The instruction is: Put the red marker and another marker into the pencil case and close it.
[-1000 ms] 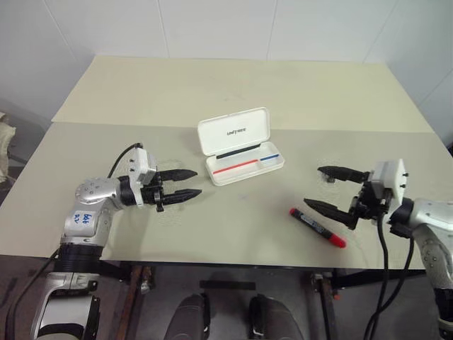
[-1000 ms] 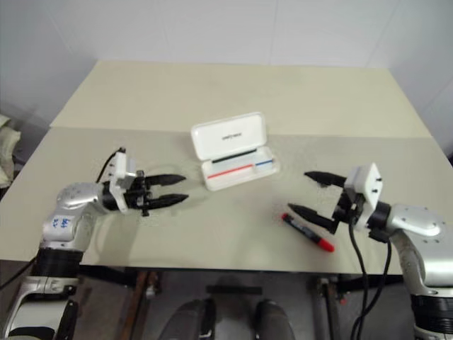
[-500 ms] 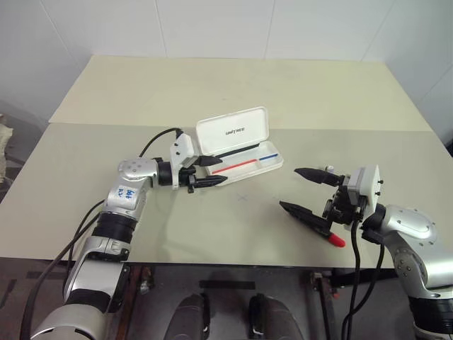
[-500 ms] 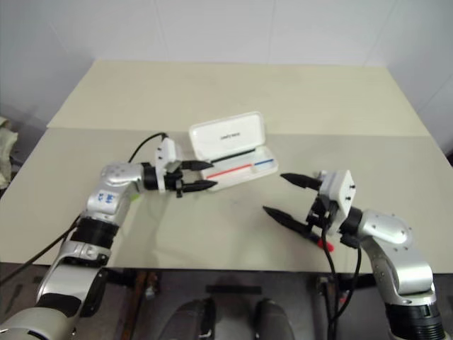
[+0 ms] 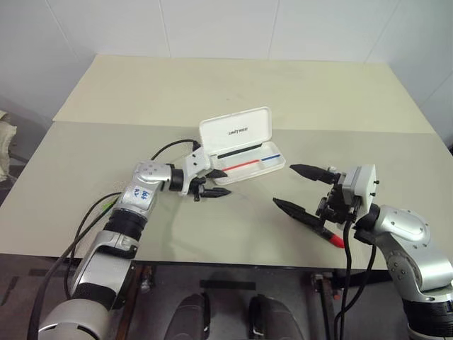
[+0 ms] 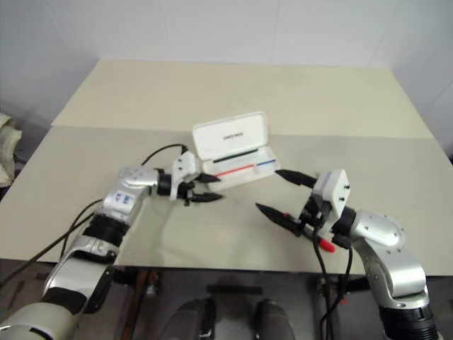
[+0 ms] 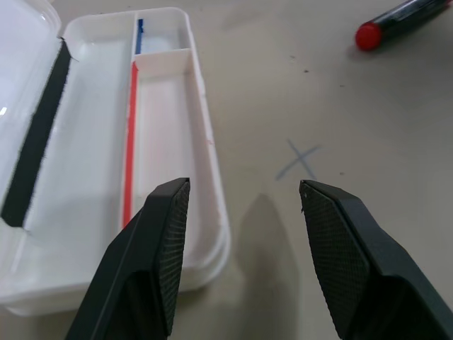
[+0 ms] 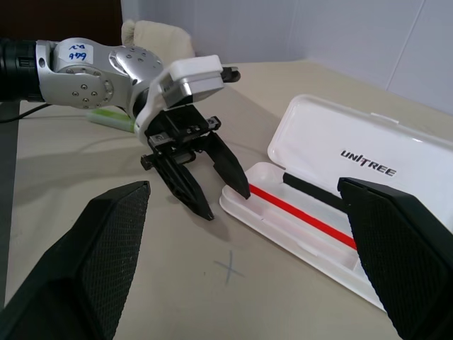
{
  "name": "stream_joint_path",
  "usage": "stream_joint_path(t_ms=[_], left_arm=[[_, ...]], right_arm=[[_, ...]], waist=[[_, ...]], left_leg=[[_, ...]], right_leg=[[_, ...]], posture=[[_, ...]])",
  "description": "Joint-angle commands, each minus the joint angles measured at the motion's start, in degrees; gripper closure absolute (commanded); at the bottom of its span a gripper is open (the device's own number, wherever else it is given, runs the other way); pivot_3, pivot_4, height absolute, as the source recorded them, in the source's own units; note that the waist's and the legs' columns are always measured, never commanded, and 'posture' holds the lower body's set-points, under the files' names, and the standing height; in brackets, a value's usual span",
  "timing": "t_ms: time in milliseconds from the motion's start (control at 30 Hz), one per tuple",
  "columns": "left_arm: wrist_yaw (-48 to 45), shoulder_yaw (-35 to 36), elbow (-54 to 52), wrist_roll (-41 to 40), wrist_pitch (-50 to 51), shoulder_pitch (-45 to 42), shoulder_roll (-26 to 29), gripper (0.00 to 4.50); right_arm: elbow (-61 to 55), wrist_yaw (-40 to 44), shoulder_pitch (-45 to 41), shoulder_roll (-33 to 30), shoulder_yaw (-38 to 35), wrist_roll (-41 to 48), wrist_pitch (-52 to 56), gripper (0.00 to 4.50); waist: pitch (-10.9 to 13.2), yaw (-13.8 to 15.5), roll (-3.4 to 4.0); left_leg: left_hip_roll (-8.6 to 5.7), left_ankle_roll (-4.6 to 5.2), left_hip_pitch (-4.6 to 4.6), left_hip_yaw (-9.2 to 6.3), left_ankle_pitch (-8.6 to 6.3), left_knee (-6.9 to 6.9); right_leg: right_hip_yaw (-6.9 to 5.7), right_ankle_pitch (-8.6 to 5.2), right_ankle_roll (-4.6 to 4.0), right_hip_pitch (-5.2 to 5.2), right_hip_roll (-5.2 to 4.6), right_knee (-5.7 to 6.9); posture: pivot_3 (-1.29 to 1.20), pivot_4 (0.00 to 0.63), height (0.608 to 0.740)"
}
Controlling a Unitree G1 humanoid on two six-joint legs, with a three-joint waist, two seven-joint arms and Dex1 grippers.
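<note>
item: red marker, lying on table beneath spread, empty right gripper; white pencil case open, left gripper spread at its near edge; advice: lower squarely, pinch barrel mid-length.

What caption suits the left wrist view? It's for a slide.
Open left gripper at the near end of the open pencil case, one finger over its tray; the red marker lies beyond.
</note>
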Motion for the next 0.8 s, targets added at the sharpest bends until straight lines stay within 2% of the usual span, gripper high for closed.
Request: stream_joint_path(t_ms=[33,500,600,800], left_arm=[[1.0,-0.1,1.6,1.0,-1.5,-2.5,-1.3,1.98],[0.5,-3.8,8.2,7.4,0.5,-9.2,-2.2,1.98],[1.4,-5.0,8.8,10.0,1.4,-10.5,-1.5,2.59],[-0.7,-7.1,6.3,12.4,3.8,-10.7,-0.2,4.48]], right_arm=[[-2.8,-0.7,0.1,0.2,-0.6,0.0,-1.3,0.00],[-2.0,-1.4,-2.3,0.9,0.0,-1.1,-2.4,0.00],[-1.8,-1.2,-2.7,0.7,-0.3,-1.2,-2.7,0.00],[-1.2,-0.8,-3.4,0.5,-0.6,-1.2,-3.1,0.00]], waist=[[0.0,0.0,0.00],[0.0,-0.1,-0.02],[0.0,-0.1,-0.02],[0.0,-0.1,-0.03]], left_leg=[[0.00,0.00,0.00,0.00,0.00,0.00],[0.00,0.00,-0.01,0.01,0.00,-0.01],[-0.01,0.01,-0.04,0.02,0.01,0.02],[0.00,0.00,0.00,0.01,0.03,0.05]], right_leg=[[-0.01,0.00,0.00,0.00,0.00,0.00],[-0.01,0.00,0.00,-0.02,0.05,0.00],[-0.02,0.00,0.00,-0.04,0.06,0.03],[0.00,0.00,0.00,-0.04,0.06,0.13]], posture=[[0.00,0.150,0.740],[0.00,0.150,0.740],[0.00,0.150,0.740],[0.00,0.150,0.740]])
